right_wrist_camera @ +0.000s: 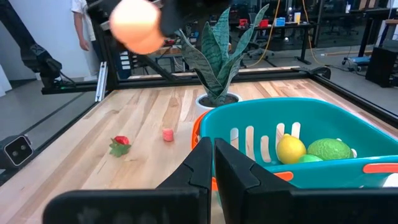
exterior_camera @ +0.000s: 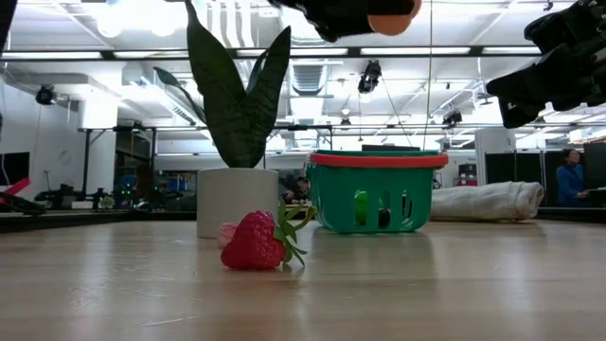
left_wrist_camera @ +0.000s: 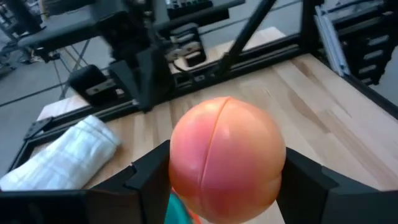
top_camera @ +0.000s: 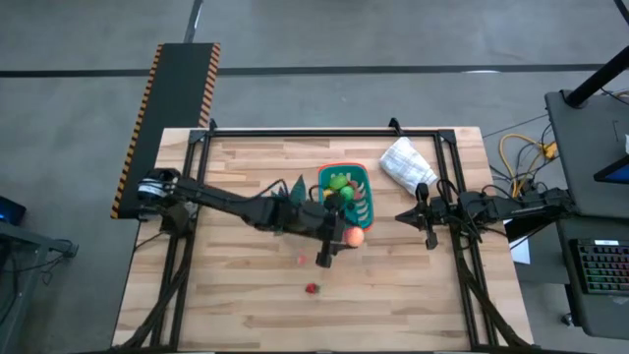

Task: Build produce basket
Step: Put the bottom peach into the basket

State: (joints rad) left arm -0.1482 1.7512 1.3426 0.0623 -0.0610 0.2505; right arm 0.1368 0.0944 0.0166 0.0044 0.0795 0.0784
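The left gripper (top_camera: 349,237) is clamped on a toy peach (left_wrist_camera: 227,158), holding it in the air just beside the teal basket (top_camera: 366,202). A lemon (right_wrist_camera: 290,149) and a lime (right_wrist_camera: 330,149) sit inside the basket. The right gripper (right_wrist_camera: 212,163) waits beside the basket, fingers pressed together and empty. A strawberry (exterior_camera: 256,241) and a small red piece (right_wrist_camera: 167,134) lie on the table (top_camera: 236,295), well apart from the basket. The potted plant (exterior_camera: 237,133) stands just beside the basket.

Strawberry (exterior_camera: 254,241) before basket (exterior_camera: 377,194), plant (exterior_camera: 238,90)
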